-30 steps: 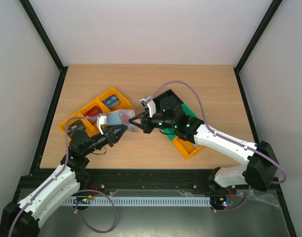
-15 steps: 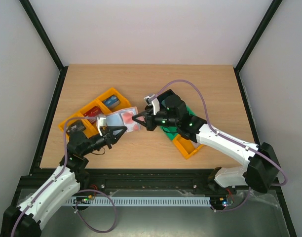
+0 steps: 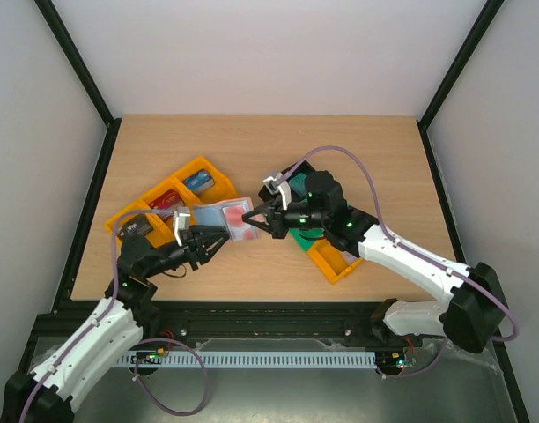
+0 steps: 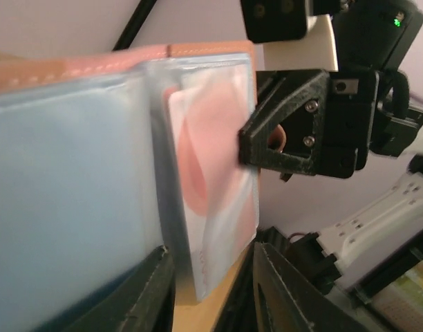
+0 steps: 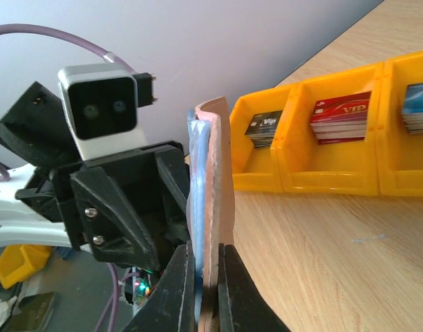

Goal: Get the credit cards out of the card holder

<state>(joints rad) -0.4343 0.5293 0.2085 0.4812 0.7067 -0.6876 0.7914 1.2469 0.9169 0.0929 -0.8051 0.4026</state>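
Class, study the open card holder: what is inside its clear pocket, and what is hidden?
Inside the card holder, one whitish card with a red shape shows through the pocket. The right claw covers its outer edge; any cards behind it are hidden.

Arms: two, left arm (image 3: 93, 339) and right arm (image 3: 410, 262).

Card holder (image 3: 224, 218): one, just at nine o'clock of table centre.

Cards visible in its clear pockets: one reddish-pink card (image 4: 215, 200); any others cannot be counted.

Orange compartment row (image 3: 168, 204), farther out at nine o'clock: three compartments showing, one stack each: dark stack (image 5: 265, 129), red stack (image 5: 339, 114), blue stack (image 5: 419, 107).

At four o'clock: one single orange bin (image 3: 333, 262) and one green bin (image 3: 302, 236).
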